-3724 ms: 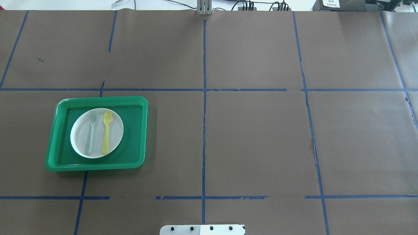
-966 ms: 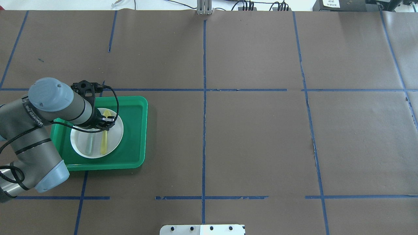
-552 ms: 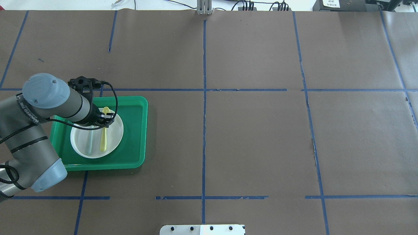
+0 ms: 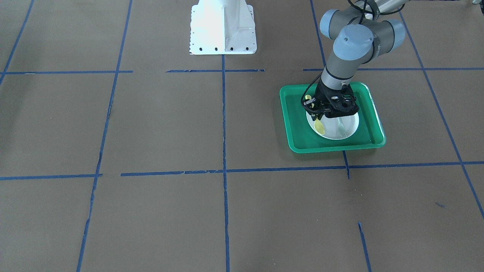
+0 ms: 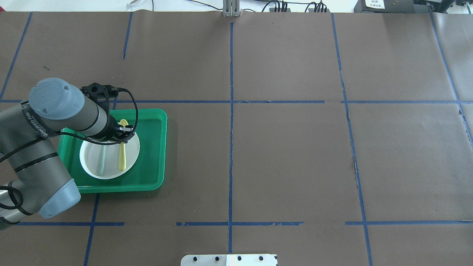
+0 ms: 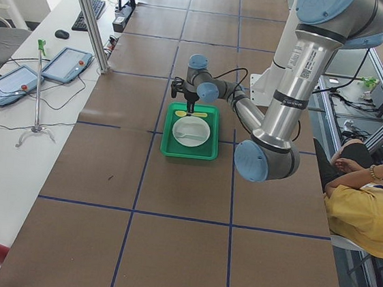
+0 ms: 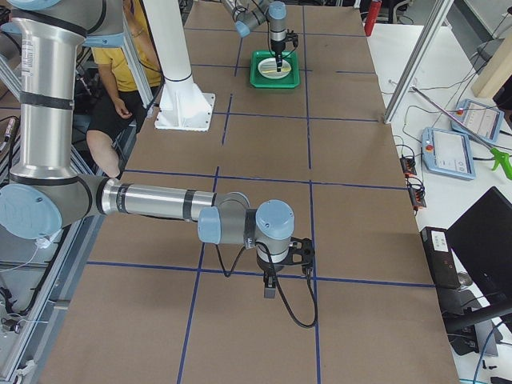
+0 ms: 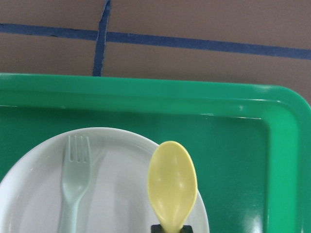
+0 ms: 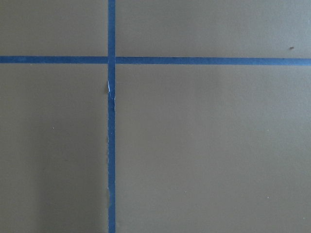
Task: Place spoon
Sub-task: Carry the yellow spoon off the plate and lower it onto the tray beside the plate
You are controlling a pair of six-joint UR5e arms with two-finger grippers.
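The pale-yellow spoon (image 5: pixel 122 155) hangs in my left gripper (image 5: pixel 123 136), which is shut on its neck just below the bowl. The spoon is held a little above the white plate (image 5: pixel 92 162), level with it, bowl pointing away from the robot. In the left wrist view the spoon's bowl (image 8: pixel 172 184) sits over the plate's (image 8: pixel 112 194) far rim, with the fingertips (image 8: pixel 170 228) at the bottom edge. The front view shows the spoon (image 4: pixel 319 128) under the gripper (image 4: pixel 317 115). My right gripper (image 7: pixel 270 290) hovers over bare table far away; I cannot tell if it is open.
A grey-green fork (image 5: pixel 100 162) lies on the plate left of the spoon. The plate sits in a green tray (image 5: pixel 155 147) with a raised rim. Brown paper with blue tape lines covers the table. A white robot base (image 4: pixel 223 26) stands at the near edge.
The left arm came in over the tray and took hold of the spoon. Since half a second ago the spoon has shifted slightly right and away from the fork.
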